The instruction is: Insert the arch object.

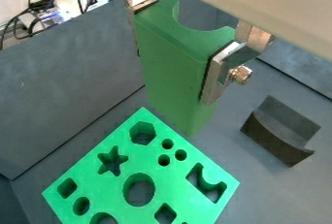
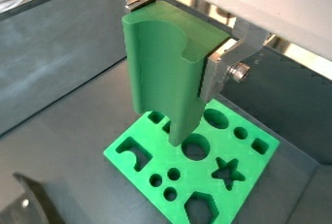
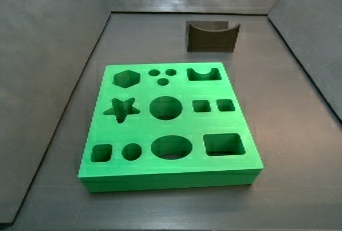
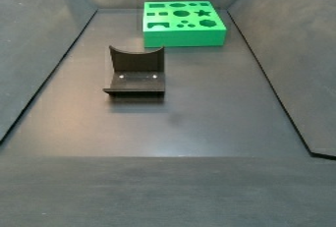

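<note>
My gripper (image 1: 180, 44) is shut on a tall green piece (image 1: 176, 73) with a semicircular notch running down one side: the arch object. It hangs upright between the silver fingers (image 1: 220, 73). Both wrist views show it, and my gripper (image 2: 176, 44) grips its upper end (image 2: 162, 73). Below it lies the green board (image 1: 84, 181) with shaped recesses, among them an arch recess (image 3: 203, 73). The piece's lower end hangs above the board (image 2: 195, 181), apart from it. Neither side view shows the gripper or the piece.
The dark fixture (image 4: 136, 74), a bracket with a notched back wall on a base plate, stands on the floor apart from the board (image 3: 134, 130). It also shows in a wrist view (image 1: 279, 131). Dark sloping walls enclose the floor.
</note>
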{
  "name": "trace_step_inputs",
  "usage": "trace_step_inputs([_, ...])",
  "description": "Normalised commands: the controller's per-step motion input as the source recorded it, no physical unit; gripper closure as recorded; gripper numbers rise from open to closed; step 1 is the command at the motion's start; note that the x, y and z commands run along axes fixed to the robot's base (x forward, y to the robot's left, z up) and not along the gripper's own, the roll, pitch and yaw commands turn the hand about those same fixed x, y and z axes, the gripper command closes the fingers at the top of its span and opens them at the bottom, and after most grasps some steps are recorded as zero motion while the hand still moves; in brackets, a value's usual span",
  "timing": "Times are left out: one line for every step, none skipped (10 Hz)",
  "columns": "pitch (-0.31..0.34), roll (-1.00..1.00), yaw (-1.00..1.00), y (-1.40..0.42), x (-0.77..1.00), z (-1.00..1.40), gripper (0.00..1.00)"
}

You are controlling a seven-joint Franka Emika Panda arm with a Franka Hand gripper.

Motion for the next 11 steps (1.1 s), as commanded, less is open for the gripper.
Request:
trace_step_inputs([0.000, -0.17, 0.50, 0.21, 0.53, -1.00, 1.00])
trace_step_inputs([0.000, -0.09, 0.43, 0.07, 0.51, -1.00, 1.00])
trace_step_inputs([0.000, -0.05, 0.27, 0.00, 0.38, -1.00, 1.00])
trace_step_inputs([-0.020, -0.06, 0.05, 0.00, 0.20, -1.00, 1.00])
trace_step_inputs([-0.040, -0.05, 0.00, -0.01, 0.15, -1.00, 1.00])
trace_step_inputs([-0.114, -0.24, -0.05, 0.20, 0.00, -0.65, 1.00])
trace_step_inputs([-0.127, -0.19, 0.00, 0.25, 0.06, -0.55, 1.00])
trace_step_inputs([-0.091, -0.17, -0.04, 0.14, 0.06, -0.80, 1.00])
trace_step_inputs([-0.093, -0.10, -0.35, 0.05, 0.09, -0.81, 1.00])
trace_step_inputs([0.000, 0.00, -0.53, 0.00, 0.22, -0.53, 1.00])
trace_step_inputs([0.000, 0.00, -0.56, 0.00, 0.22, -0.50, 1.00])
